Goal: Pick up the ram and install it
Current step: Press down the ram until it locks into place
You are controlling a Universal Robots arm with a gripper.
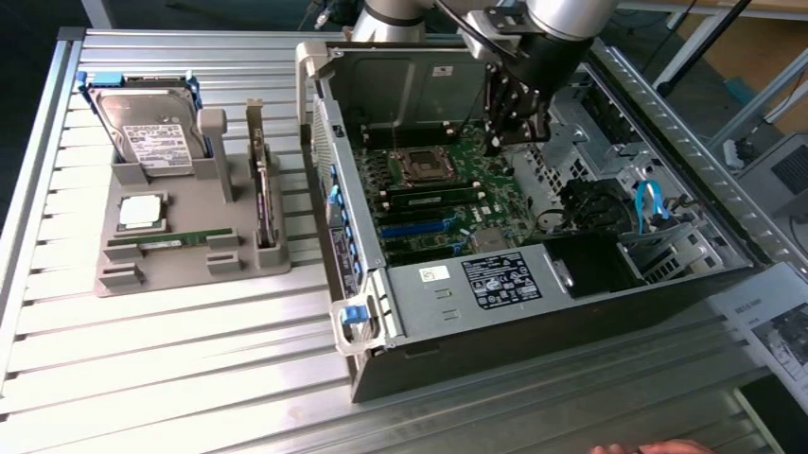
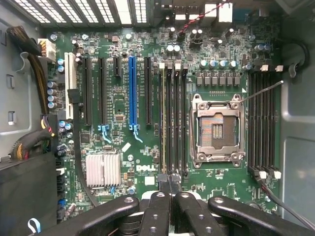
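Observation:
A ram stick (image 1: 170,239), long, thin and green, lies flat in the grey holder (image 1: 189,270) on the exterior view's left, far from my gripper. My gripper (image 1: 497,142) hangs inside the open computer case (image 1: 531,274) above the motherboard (image 2: 128,167). In the wrist view my gripper (image 2: 169,183) has its black fingers pressed together with nothing visible between them, just off the end of the memory slots (image 2: 173,118). A thin green-edged stick (image 2: 163,118) stands edge-on in one of those slots and also appears as the green strip (image 1: 430,196) beside the processor socket (image 2: 216,130).
The holder also carries a hard drive (image 1: 149,132), a square silver processor chip (image 1: 139,212) and an upright dark expansion card (image 1: 261,189). Cables (image 2: 29,54) and a blue cable (image 1: 648,203) lie within the case. A hand (image 1: 657,446) rests at the table's near edge.

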